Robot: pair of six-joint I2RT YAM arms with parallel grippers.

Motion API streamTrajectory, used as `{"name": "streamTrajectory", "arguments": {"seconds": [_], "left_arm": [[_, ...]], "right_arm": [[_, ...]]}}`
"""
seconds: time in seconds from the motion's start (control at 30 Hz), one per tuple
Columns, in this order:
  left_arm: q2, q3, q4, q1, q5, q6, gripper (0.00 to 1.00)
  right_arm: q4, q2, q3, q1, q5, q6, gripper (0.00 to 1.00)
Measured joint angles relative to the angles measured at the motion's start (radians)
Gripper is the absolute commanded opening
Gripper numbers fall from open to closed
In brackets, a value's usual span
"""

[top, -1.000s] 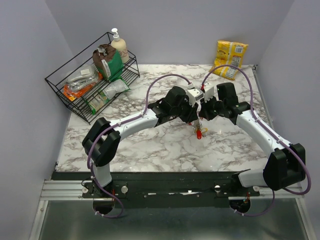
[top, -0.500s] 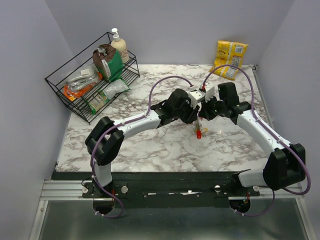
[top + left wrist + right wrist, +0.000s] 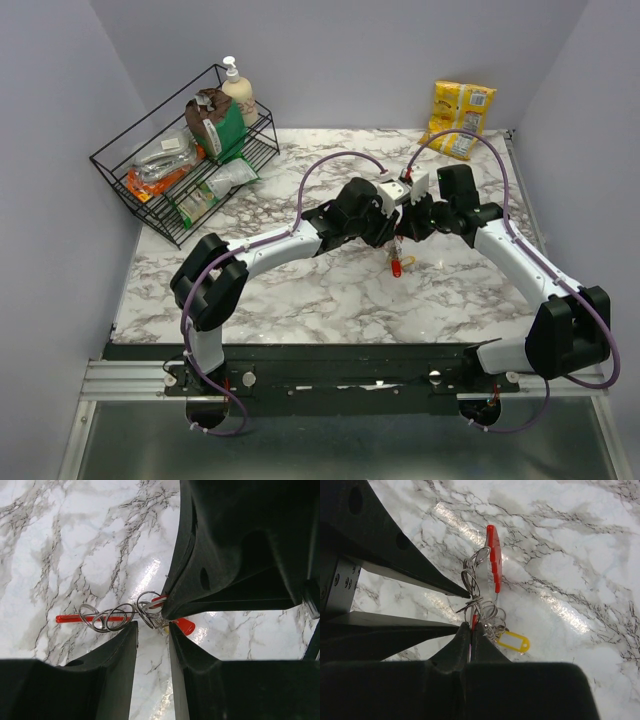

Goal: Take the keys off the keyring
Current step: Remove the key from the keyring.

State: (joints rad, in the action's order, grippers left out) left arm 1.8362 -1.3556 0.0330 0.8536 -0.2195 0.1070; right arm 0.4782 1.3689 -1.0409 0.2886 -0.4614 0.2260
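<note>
- Looking down from the top view, my left gripper (image 3: 388, 228) and right gripper (image 3: 408, 226) meet tip to tip over the middle of the bench (image 3: 300, 290). The keys (image 3: 398, 264) sit just below them toward 6 o'clock. From here I cannot tell whether they touch the marble.
- A wire rack (image 3: 180, 170) of packets stands at 10 o'clock with a pump bottle (image 3: 238, 90) in its far end, and a yellow packet (image 3: 462, 118) lies at 1 o'clock. Plain lilac walls close in the far side and both flanks.
- In the left wrist view my own fingers (image 3: 107, 652) stand a narrow gap apart, closed on nothing. The keyring (image 3: 107, 617), a chain of thin wire loops, lies just beyond their tips toward 12 o'clock, and the right gripper's tip bites it from 3 o'clock.
- In the right wrist view my fingers are pinched tight on a red sliver of the keyring. Its loops fan out toward 12 o'clock, with a red key (image 3: 492, 560) beyond them and a yellow tag (image 3: 512, 641) at 4 o'clock. The left fingers (image 3: 420, 577) come in from 9 o'clock, their tips just short of the loops.
- I judge that the right gripper is anchoring the ring while the left lines up its first grasp. Next, the left must close on a single key and walk it along the coil. The wire is thin and could slip.
</note>
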Motion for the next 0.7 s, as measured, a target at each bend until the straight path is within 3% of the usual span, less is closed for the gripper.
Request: {"name": "streamTrajectory", "arguments": {"seconds": [0.5, 0.7], "left_arm": [[0.000, 0.000, 0.010, 0.002, 0.027, -0.023, 0.32], [0.000, 0.000, 0.011, -0.002, 0.021, -0.037, 0.16]], "right_arm": [[0.010, 0.008, 0.000, -0.005, -0.031, 0.003, 0.01], [0.013, 0.008, 0.000, -0.007, -0.035, 0.010, 0.01]]}}
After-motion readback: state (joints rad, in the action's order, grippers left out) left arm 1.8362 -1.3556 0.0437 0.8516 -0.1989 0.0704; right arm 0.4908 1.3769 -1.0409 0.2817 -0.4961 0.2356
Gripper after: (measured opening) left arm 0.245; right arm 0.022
